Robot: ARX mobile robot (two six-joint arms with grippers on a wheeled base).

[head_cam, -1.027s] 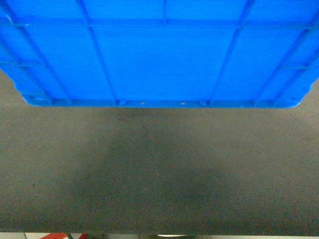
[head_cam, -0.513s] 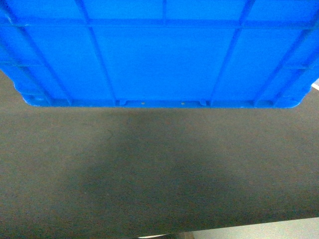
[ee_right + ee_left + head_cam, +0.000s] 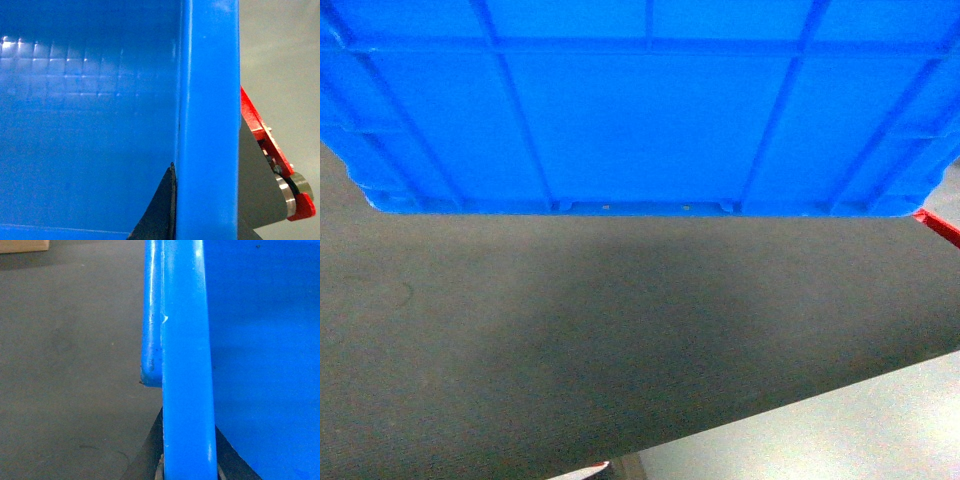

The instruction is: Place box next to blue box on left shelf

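Observation:
The box (image 3: 640, 110), a large bright blue ribbed crate, fills the top of the head view and hangs above a conveyor belt. In the left wrist view its thick rim (image 3: 185, 365) runs upright through my left gripper (image 3: 188, 440), with a dark finger (image 3: 150, 460) on the outer side and another inside. In the right wrist view my right gripper (image 3: 207, 190) is shut on the opposite rim (image 3: 207, 100), one dark finger (image 3: 160, 210) inside the box and one outside. The left shelf and the other blue box are out of view.
A dark grey conveyor belt lies below the box, with paler grey floor (image 3: 840, 430) at the lower right. A red frame (image 3: 940, 225) shows at the right edge; in the right wrist view it carries a metal roller (image 3: 290, 190). A tan cardboard edge (image 3: 22, 245) sits far left.
The floor has slid across the head view: the pale floor has spread in at the lower right and a red frame has appeared at the right edge. The box stays in the same place in view.

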